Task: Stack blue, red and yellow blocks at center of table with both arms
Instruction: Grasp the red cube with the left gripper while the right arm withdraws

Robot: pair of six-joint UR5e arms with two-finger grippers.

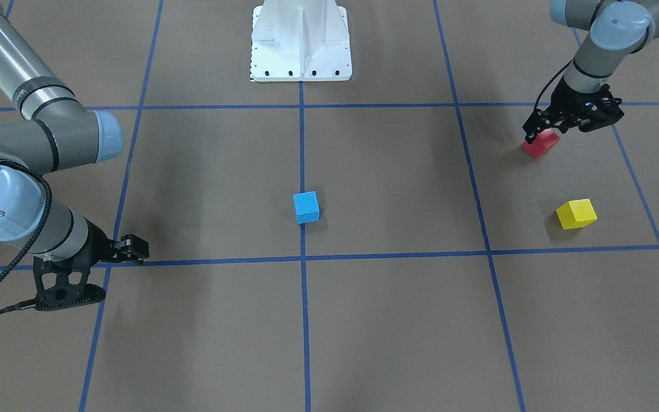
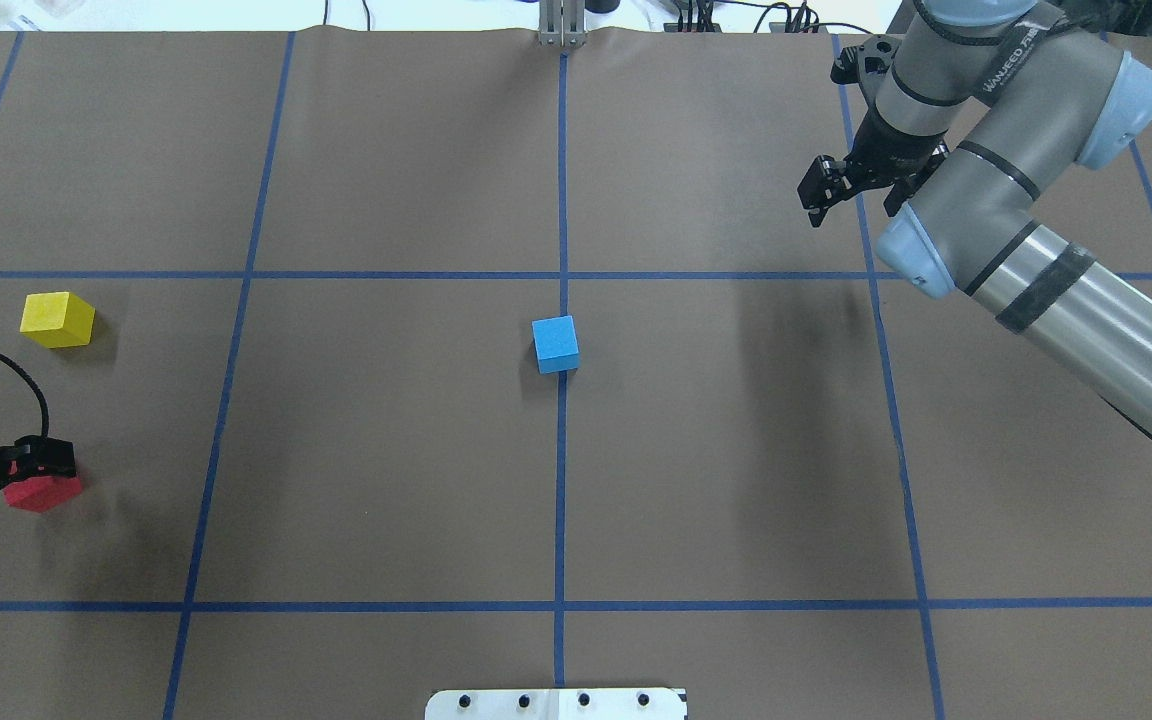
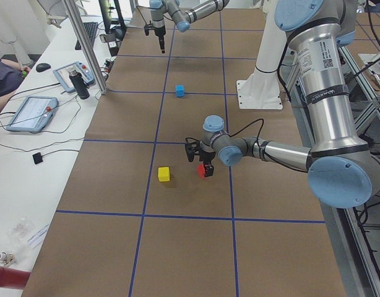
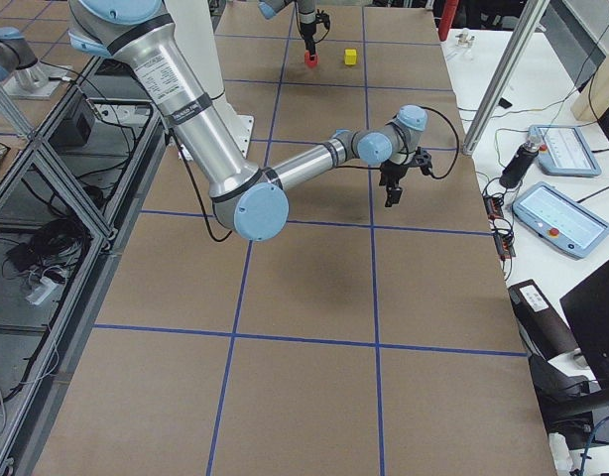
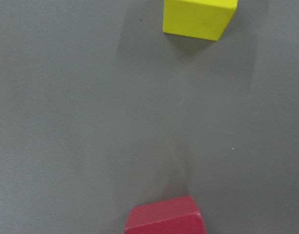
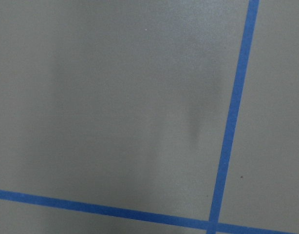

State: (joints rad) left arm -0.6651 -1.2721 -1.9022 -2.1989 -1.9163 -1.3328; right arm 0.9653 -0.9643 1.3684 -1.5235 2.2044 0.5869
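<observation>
— Looking at your left gripper (image 1: 542,133): fingers open above the red block (image 1: 541,143), yellow block (image 1: 576,214) just beside it.
— And the right gripper (image 1: 135,249)?
— Fingers wide open, holding nothing; blue block (image 1: 306,207) sits well apart.

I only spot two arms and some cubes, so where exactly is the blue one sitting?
The blue block sits alone at the table's middle in the overhead view, on the central blue tape line, far from both arms and from the yellow block at the robot's left.
</observation>
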